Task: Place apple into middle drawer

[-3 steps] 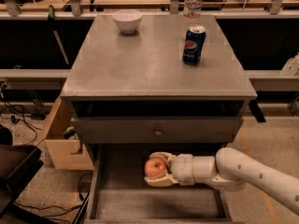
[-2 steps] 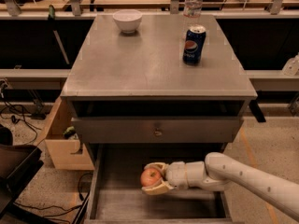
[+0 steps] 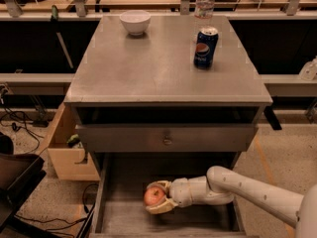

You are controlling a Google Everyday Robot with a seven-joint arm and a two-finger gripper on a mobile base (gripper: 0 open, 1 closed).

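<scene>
The apple (image 3: 154, 196) is round, red-orange with a yellowish patch. It sits between the fingers of my gripper (image 3: 159, 198), which is shut on it. The white arm reaches in from the lower right. The gripper holds the apple inside the open middle drawer (image 3: 119, 217), a wide grey wooden box with a flat floor, pulled out below the grey drawer front with a round knob (image 3: 167, 140). The apple is low over the floor, left of centre. I cannot tell if it touches the floor.
On the grey cabinet top (image 3: 148, 68) stand a white bowl (image 3: 135, 22), a blue soda can (image 3: 205, 47) and a water bottle (image 3: 204, 3) at the back. A wooden box (image 3: 64, 148) sits on the floor to the left. A dark object (image 3: 15, 182) is at lower left.
My gripper has moved the apple leftward and lower into the drawer. The arm has stretched further to the left.
</scene>
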